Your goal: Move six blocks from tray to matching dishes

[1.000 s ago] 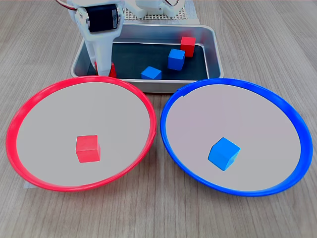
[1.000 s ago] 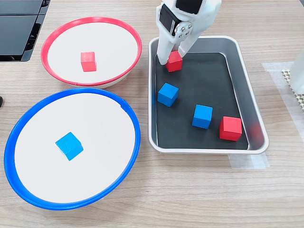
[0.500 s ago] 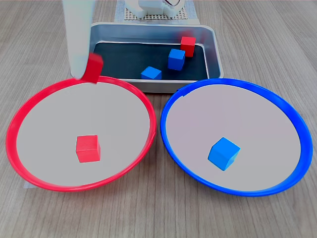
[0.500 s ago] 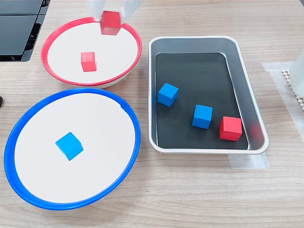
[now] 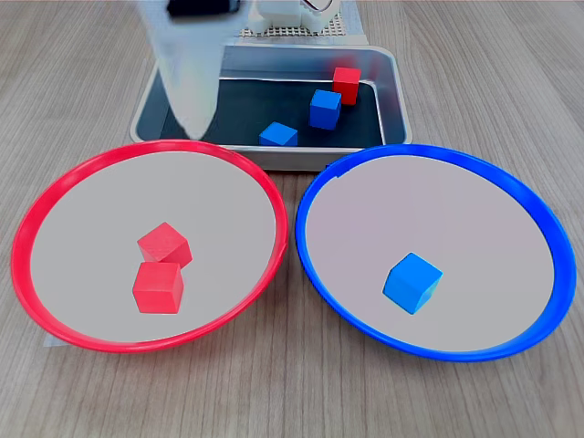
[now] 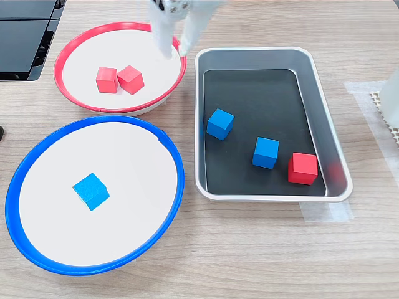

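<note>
Two red blocks [image 5: 164, 245] [image 5: 158, 287] lie side by side in the red-rimmed dish [image 5: 91, 219]; the second exterior view shows the pair [image 6: 131, 79] [image 6: 107, 80] in that dish [image 6: 87, 50]. One blue block [image 5: 412, 282] [image 6: 91, 191] rests in the blue-rimmed dish [image 5: 411, 196] [image 6: 75, 156]. The silver tray [image 5: 398, 100] [image 6: 262, 93] holds two blue blocks [image 6: 220, 123] [image 6: 266, 152] and one red block [image 6: 303, 168]. My white gripper [image 6: 174, 48] [image 5: 193, 123] hangs open and empty above the gap between the red dish's rim and the tray.
The arm's white base on a mesh pad [image 5: 292, 23] stands behind the tray. Black flat objects [image 6: 25, 25] lie beyond the red dish in the second exterior view. A white object [image 6: 391, 93] and clear tape [image 6: 324, 212] sit near the tray.
The red block went from the tray, over the red dish, and now lies in it beside the first one, which shifted slightly. The gripper opened and moved back toward the tray.
</note>
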{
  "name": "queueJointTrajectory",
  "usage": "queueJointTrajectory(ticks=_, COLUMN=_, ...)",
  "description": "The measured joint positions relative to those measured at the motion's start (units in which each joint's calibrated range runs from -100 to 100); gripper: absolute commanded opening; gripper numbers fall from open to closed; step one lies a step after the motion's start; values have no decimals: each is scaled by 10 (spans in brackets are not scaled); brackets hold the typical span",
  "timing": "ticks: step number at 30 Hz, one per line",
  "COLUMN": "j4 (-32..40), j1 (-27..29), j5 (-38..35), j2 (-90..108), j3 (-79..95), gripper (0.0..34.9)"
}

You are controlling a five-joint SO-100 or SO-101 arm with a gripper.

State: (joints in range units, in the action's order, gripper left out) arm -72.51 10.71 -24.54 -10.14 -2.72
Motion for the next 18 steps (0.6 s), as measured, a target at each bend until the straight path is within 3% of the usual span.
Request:
queueJointTrajectory(ticks=2, j4=-19, j1=-6, j5=-12, j2=55, j3=53, gripper=9)
queueJointTrajectory(ticks=8, j4=9, j1=-39, j5=-39, j2=183, j3=263, gripper=172)
queueJointTrajectory(ticks=18, j4=93, j1=-79, j5=-71, j2=145, j3=320, gripper=168)
